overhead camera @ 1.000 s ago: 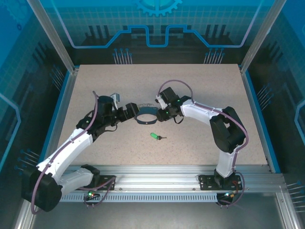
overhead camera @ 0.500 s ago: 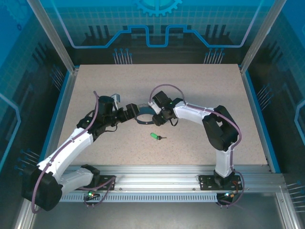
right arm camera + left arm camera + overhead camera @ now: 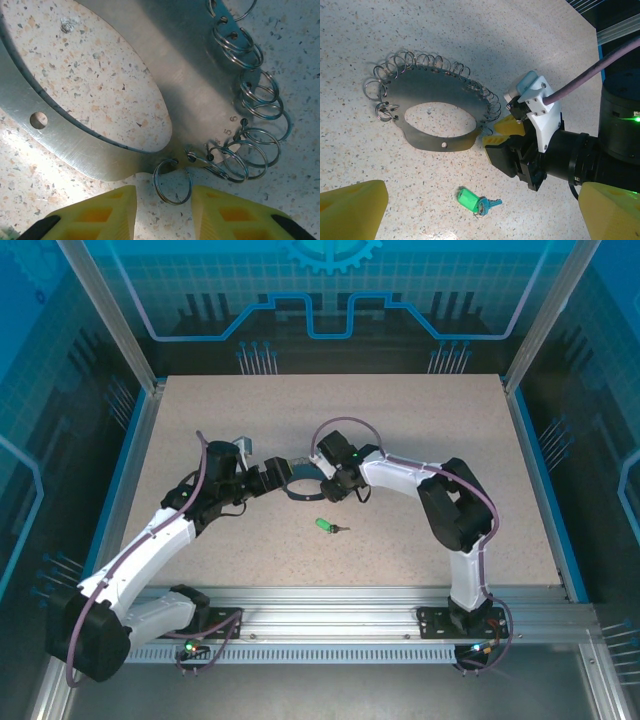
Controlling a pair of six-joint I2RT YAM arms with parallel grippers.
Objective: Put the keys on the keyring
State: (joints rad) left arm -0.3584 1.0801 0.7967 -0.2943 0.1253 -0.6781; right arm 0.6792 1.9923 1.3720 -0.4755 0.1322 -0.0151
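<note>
The keyring [image 3: 300, 493] is a flat oval metal band [image 3: 437, 144] lying on the table, with several split rings [image 3: 425, 61] hooked along its far edge. The key [image 3: 492, 203], with its green plastic tag [image 3: 469, 200], lies loose on the table [image 3: 325, 526] nearer than the band. My right gripper [image 3: 164, 212] stands at the band's right end. Its yellow fingers [image 3: 95, 215] are apart on either side of one split ring [image 3: 172, 203], with a gap on the left. My left gripper [image 3: 480, 222] is wide open high over the table, at the band's left end [image 3: 268, 478].
The speckled tabletop [image 3: 420, 420] is bounded by blue side rails [image 3: 540, 490] and an aluminium frame along the near edge [image 3: 330, 605]. My right arm [image 3: 580, 155] shows in the left wrist view, close beside the band.
My right arm has lowered its gripper a little at the band's right end, and its fingers have come a little closer together. The left arm, band and key have not moved.
</note>
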